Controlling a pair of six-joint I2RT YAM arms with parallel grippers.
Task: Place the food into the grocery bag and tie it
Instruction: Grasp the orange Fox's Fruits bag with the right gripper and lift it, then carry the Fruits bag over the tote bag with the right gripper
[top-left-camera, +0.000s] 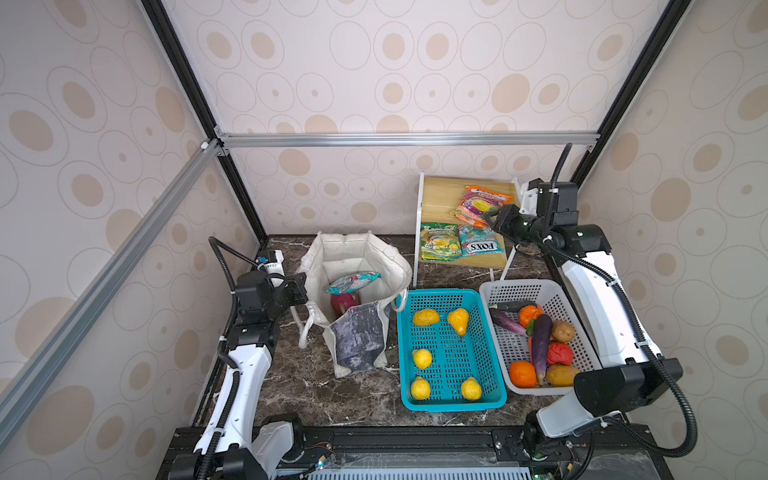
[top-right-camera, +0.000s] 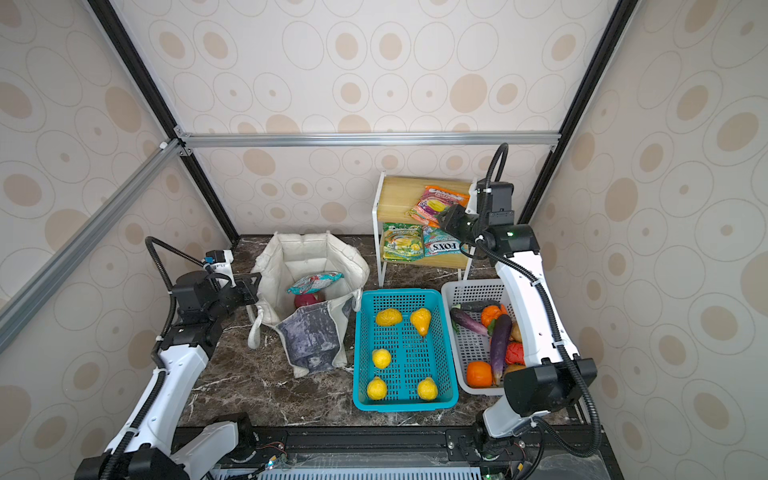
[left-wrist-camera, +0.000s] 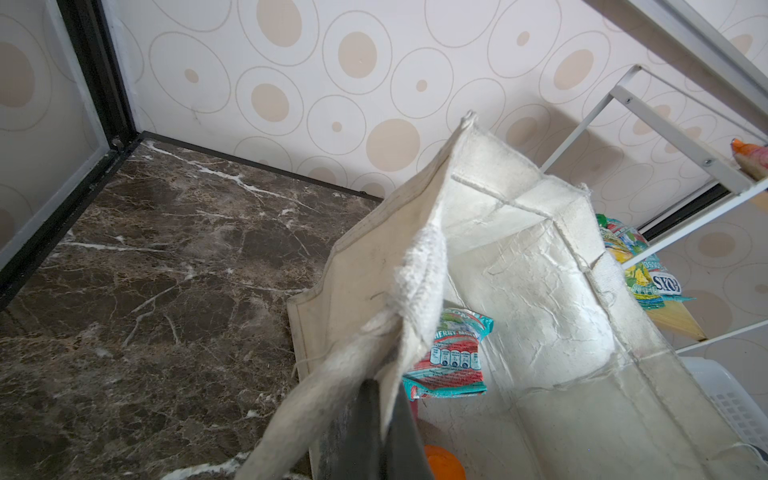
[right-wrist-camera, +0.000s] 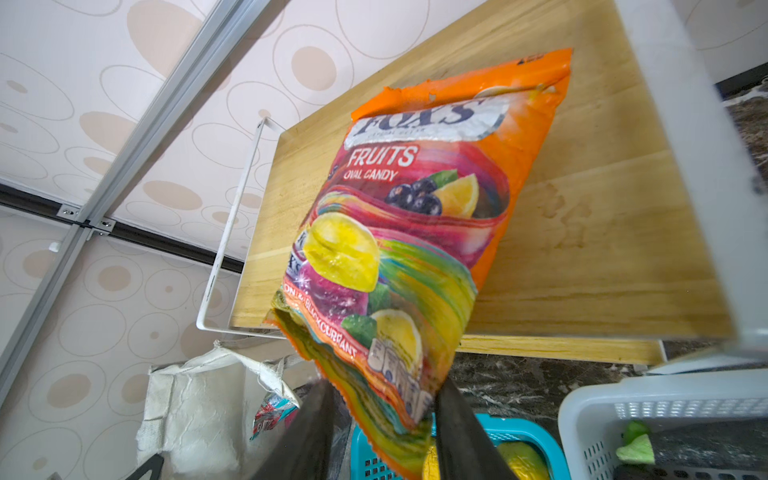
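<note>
The off-white grocery bag (top-left-camera: 357, 257) (top-right-camera: 311, 249) stands open at the left in both top views. Inside it lie a teal packet (top-left-camera: 353, 281) (left-wrist-camera: 453, 353), a pink dragon fruit (top-left-camera: 343, 303) and an orange (left-wrist-camera: 444, 461). My left gripper (top-left-camera: 300, 287) (left-wrist-camera: 384, 386) is shut on the bag's left rim and holds it up. An orange candy packet (top-left-camera: 482, 203) (right-wrist-camera: 415, 232) lies on the upper shelf with one end over the edge. That end sits between the parted fingers of my right gripper (top-left-camera: 490, 220) (right-wrist-camera: 384, 399), which stands open.
The wooden shelf rack (top-left-camera: 440, 195) at the back also carries a green packet (top-left-camera: 439, 243) and a teal packet (top-left-camera: 482, 245) on its lower board. A teal basket (top-left-camera: 453, 405) holds yellow fruit. Beside it, a white basket (top-left-camera: 523, 286) holds eggplants, oranges and potatoes under my right arm.
</note>
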